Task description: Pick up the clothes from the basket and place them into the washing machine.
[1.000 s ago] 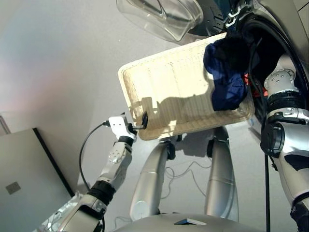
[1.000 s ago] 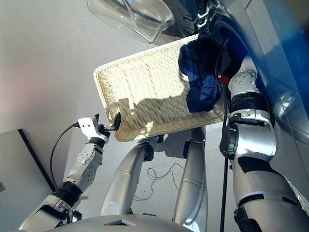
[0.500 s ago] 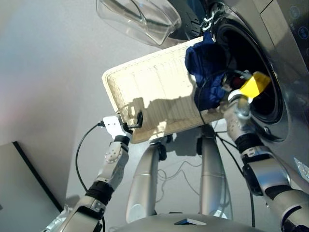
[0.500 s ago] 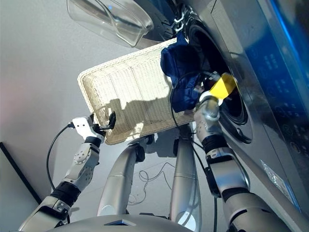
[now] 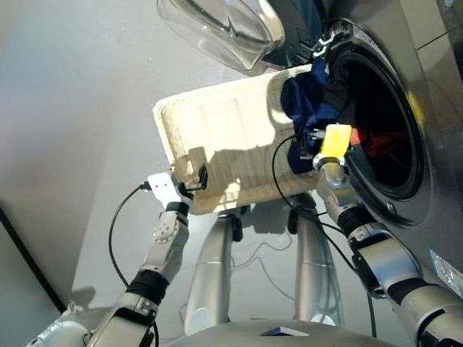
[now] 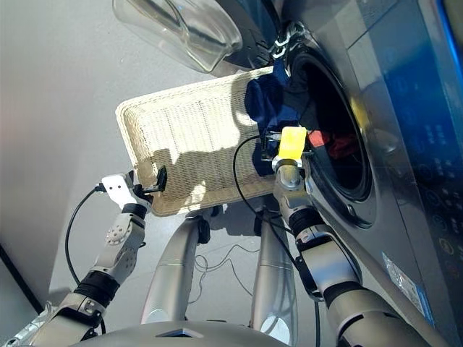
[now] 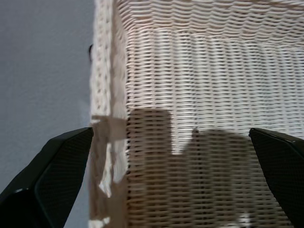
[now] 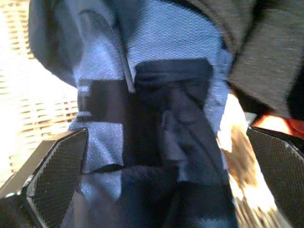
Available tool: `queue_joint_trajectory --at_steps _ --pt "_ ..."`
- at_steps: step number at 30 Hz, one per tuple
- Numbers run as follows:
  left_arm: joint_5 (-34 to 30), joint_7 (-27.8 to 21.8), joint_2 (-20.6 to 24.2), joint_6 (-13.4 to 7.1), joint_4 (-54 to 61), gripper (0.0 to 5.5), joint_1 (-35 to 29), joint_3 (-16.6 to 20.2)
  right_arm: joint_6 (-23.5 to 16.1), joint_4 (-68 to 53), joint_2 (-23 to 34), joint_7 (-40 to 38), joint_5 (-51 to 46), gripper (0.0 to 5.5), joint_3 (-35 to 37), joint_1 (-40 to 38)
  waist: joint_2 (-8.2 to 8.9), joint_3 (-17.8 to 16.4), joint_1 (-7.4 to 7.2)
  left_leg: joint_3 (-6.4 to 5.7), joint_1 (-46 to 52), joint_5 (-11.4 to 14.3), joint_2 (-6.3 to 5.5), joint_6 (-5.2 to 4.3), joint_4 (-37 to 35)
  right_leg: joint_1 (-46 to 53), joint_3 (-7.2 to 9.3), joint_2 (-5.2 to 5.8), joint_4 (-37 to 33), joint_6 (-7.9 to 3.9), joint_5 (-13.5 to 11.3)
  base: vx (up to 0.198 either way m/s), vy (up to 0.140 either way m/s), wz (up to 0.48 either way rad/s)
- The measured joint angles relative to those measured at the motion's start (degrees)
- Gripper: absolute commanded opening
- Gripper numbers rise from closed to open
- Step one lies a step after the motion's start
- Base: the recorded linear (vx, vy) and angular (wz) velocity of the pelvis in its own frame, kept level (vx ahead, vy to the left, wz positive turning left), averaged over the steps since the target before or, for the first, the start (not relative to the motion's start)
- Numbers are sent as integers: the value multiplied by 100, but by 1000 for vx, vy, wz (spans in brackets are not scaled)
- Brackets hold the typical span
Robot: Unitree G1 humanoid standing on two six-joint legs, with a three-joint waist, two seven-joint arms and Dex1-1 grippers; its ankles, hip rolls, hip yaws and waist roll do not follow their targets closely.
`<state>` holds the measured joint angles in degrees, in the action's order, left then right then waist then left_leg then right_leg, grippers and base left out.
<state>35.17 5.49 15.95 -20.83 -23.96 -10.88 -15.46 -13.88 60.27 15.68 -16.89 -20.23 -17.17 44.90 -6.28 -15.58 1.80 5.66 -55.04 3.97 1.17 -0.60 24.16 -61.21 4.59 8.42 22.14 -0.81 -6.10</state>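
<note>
Spilling over the basket's (image 5: 217, 137) far rim toward the washing machine (image 5: 405, 116) at upper right, the clothes (image 5: 307, 116) look soft, light and floppy, so a bunched fold is probably best pinched. The right gripper (image 8: 156, 156) is spread around dark blue cloth; the left gripper (image 7: 171, 156) is spread across the basket rim.

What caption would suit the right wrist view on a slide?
Open right tool facing dark blue clothes at the basket edge, red fabric beyond.
</note>
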Motion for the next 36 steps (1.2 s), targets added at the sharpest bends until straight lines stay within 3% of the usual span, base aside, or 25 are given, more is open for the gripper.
queue_joint_trajectory --at_steps 11,12,13,14,15,16,28,32,36 --pt "-50 50 4 15 0 550 -66 -22 288 1161 -78 -42 188 550 45 622 -18 -18 233 -227 -395 -49 -25 -83 117 -375 168 60 303 62 174 0 0 0" --pt "-50 52 5 15 0 550 -83 -30 288 1181 -76 -46 181 466 153 651 -18 -18 256 -228 -427 -50 -26 -85 120 -416 167 62 328 69 180 0 0 0" --pt "-50 52 5 17 -3 550 -103 -34 260 1327 -64 -29 104 257 302 724 -20 -20 274 -228 -464 -50 -28 -87 136 -461 166 68 362 80 191 0 0 0" --pt "-51 52 4 21 -7 550 -130 -61 269 1442 -85 -36 -27 149 385 808 -32 -33 294 -236 -488 -49 -32 -91 187 -490 169 75 396 94 201 0 0 0" --pt "-51 53 5 22 -7 550 -151 -85 267 1460 -66 -40 -127 95 435 856 -40 -64 307 -242 -492 -49 -30 -93 195 -491 174 73 400 97 200 0 0 0" --pt "-51 53 6 32 -7 550 -155 -111 261 1460 -54 -34 -234 0 447 886 -46 -83 308 -243 -491 -49 -29 -93 198 -491 174 73 402 101 197 0 0 0" --pt "-46 33 10 128 8 550 -189 -133 241 1292 -96 4 -932 0 670 853 -51 -86 295 -192 -197 -48 -27 -91 170 -230 131 64 375 109 189 5 2 0" --pt "-45 -11 11 124 5 550 -155 -111 -41 132 -170 8 -1451 0 928 197 -51 -85 277 -91 90 -54 -8 -80 -4 13 51 21 215 54 167 0 0 0" --pt "-48 -2 4 108 -5 550 -116 -110 -627 -521 -444 -22 -2085 0 1521 -284 -57 -83 131 -8 268 -69 -13 -60 -113 136 -21 0 100 28 129 0 0 0"
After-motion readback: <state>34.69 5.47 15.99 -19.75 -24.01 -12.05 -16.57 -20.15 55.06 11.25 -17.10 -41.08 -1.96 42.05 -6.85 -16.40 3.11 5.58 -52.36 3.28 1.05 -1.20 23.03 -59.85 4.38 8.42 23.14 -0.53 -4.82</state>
